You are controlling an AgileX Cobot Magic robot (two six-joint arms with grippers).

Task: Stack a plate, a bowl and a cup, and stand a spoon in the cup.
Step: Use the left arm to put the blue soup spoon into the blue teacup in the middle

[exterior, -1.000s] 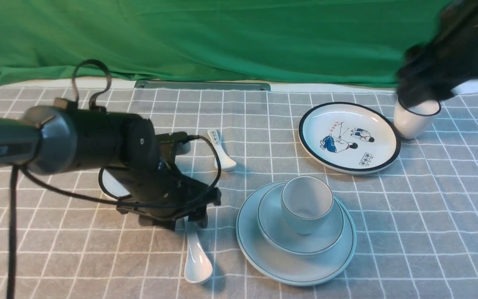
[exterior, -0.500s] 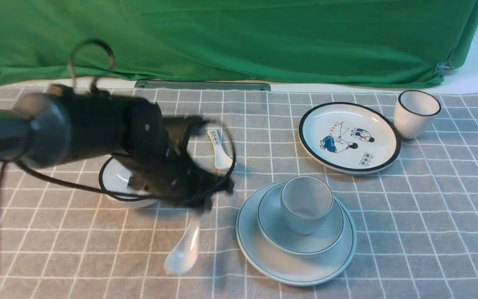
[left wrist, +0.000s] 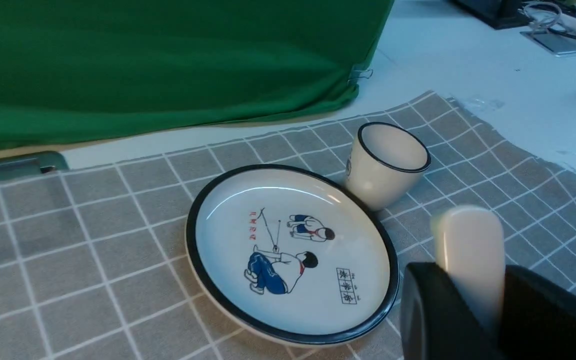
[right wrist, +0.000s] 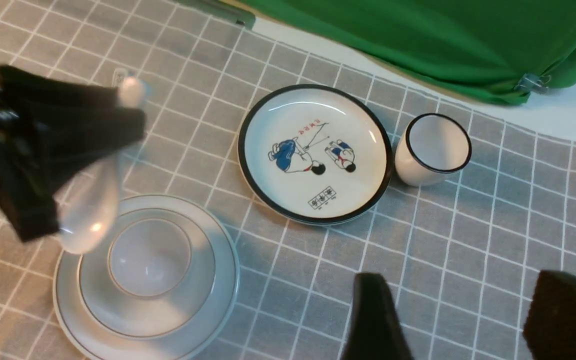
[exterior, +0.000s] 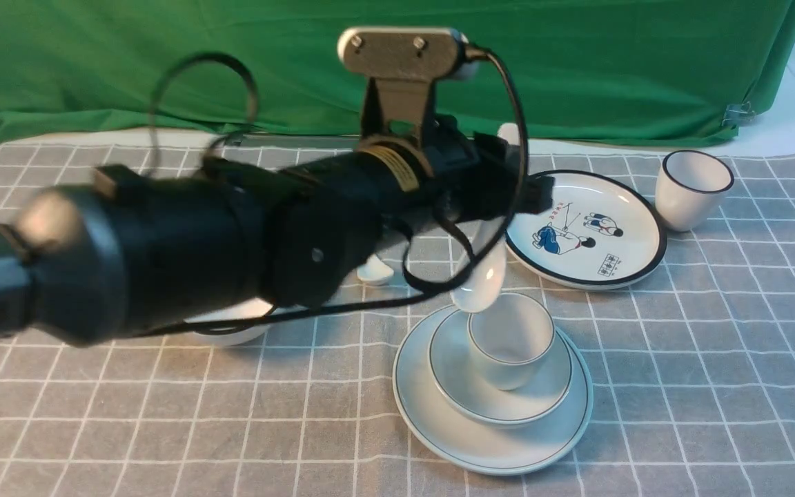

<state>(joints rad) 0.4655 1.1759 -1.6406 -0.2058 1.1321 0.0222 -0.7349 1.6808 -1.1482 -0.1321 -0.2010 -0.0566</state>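
Observation:
The plate (exterior: 432, 421), the bowl (exterior: 456, 386) and the cup (exterior: 511, 342) stand stacked on the checked cloth at front centre. My left gripper (exterior: 508, 190) is shut on the handle of the white spoon (exterior: 484, 276). The spoon hangs bowl-end down, just above the cup's near-left rim. In the left wrist view the spoon handle (left wrist: 468, 245) sticks out between the two black fingers. The right wrist view shows the stack (right wrist: 218, 295), the cup (right wrist: 148, 257) and the hanging spoon (right wrist: 90, 210). My right gripper (right wrist: 468, 325) is open and empty above bare cloth, and is out of the front view.
A black-rimmed plate with cartoon figures (exterior: 580, 228) and a black-rimmed cup (exterior: 693, 188) stand at the back right. A short spoon (exterior: 373, 270) and a black-rimmed bowl (exterior: 232, 333) lie mostly hidden behind my left arm. A green curtain closes the back.
My left gripper has lifted the spoon off the cloth and swung it up and to the right, over the cup. My right arm has left the front view.

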